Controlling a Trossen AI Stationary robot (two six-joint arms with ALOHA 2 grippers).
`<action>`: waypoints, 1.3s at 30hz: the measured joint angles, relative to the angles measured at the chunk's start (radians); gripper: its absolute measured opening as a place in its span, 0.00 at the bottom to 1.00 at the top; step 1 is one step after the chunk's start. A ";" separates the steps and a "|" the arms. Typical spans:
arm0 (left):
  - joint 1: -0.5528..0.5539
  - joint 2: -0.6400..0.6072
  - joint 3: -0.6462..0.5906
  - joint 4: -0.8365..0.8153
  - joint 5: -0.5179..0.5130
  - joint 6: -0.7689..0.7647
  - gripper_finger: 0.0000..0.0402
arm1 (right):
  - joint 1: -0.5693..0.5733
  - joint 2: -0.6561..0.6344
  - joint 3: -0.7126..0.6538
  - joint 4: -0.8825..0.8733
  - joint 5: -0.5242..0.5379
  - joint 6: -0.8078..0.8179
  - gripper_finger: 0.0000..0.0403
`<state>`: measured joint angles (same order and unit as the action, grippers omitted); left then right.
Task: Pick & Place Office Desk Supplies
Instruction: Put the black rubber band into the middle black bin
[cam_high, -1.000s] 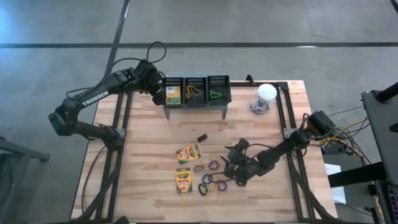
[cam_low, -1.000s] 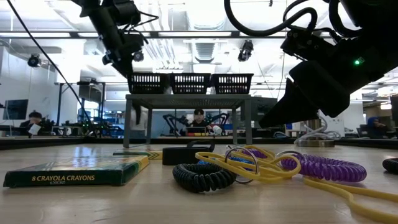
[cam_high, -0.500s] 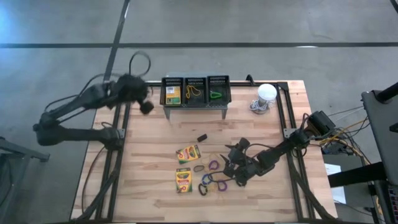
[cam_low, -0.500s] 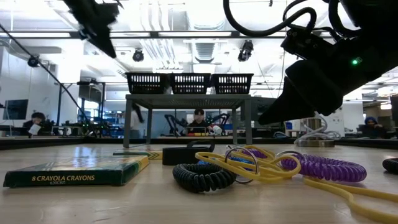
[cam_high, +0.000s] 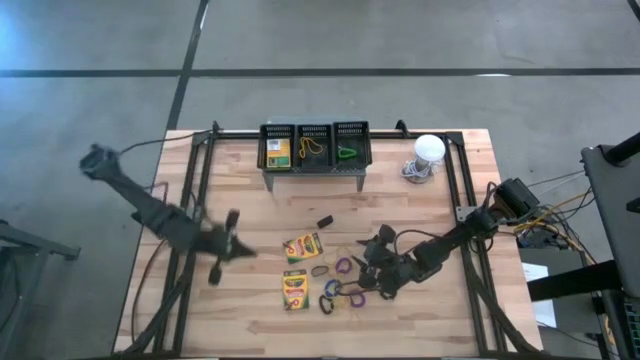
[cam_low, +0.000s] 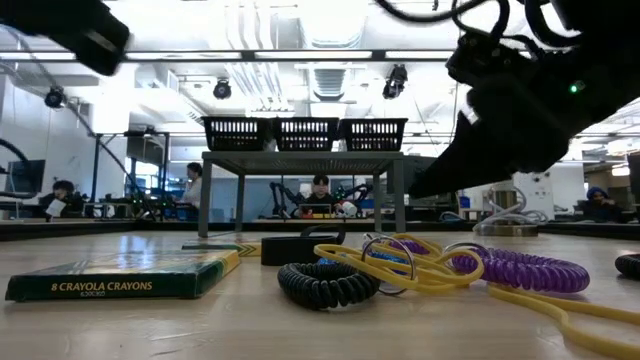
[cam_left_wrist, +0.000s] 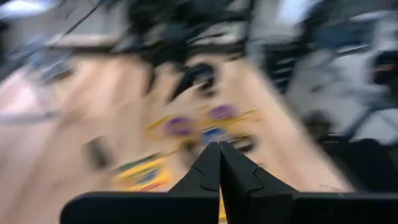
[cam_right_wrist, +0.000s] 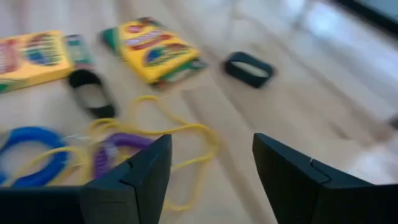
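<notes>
Flat on the worktop (cam_high: 420, 210), near the middle: two crayon boxes (cam_high: 303, 246), one closer to the stand, the other (cam_high: 295, 289) closer to the front edge. Just beside them, a tangle of loops (cam_high: 340, 288) and yellow bands (cam_low: 400, 262), with purple and blue caught up in the yellow. Black loop (cam_high: 320, 271) a little apart, between the two boxes. All loose out here, most likely waiting to be sorted.

Up on the stand (cam_high: 313, 171), three bins (cam_high: 313, 126) in a row. Already inside: a crayon box (cam_high: 278, 150) in the left bin, yellow bands in the middle bin, a green loop (cam_high: 347, 152) in the right bin. Looks like one bin for each kind of thing.

Right pincer (cam_right_wrist: 211, 168) low over the tangle, wide, holding nothing. Pointed at a yellow band, likely to grab it. Hard to lift just one, since the bands and loops hook together.

Left pincer (cam_left_wrist: 219, 148) shut tight, holding nothing. Up off the worktop on the left side, facing the boxes and the tangle. Maybe going for a box next; must spread wide first.

White dome (cam_high: 429, 149) off by the back right corner, well apart, not for sorting.
</notes>
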<state>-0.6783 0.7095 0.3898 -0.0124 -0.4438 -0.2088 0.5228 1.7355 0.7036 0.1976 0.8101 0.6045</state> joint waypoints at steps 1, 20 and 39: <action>-0.069 0.019 -0.031 0.082 -0.036 0.018 0.00 | 0.000 0.000 0.000 0.021 -0.021 -0.023 0.53; -0.256 0.568 -0.074 0.416 -0.350 0.035 0.02 | -0.072 0.315 0.127 0.597 -0.444 -0.480 0.29; -0.149 0.755 0.100 0.456 -0.315 0.139 0.03 | -0.095 0.397 0.508 0.035 -0.445 -0.429 0.05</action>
<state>-0.8270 1.4646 0.4901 0.4433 -0.7592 -0.0700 0.4278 2.1324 1.2113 0.2330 0.3653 0.1750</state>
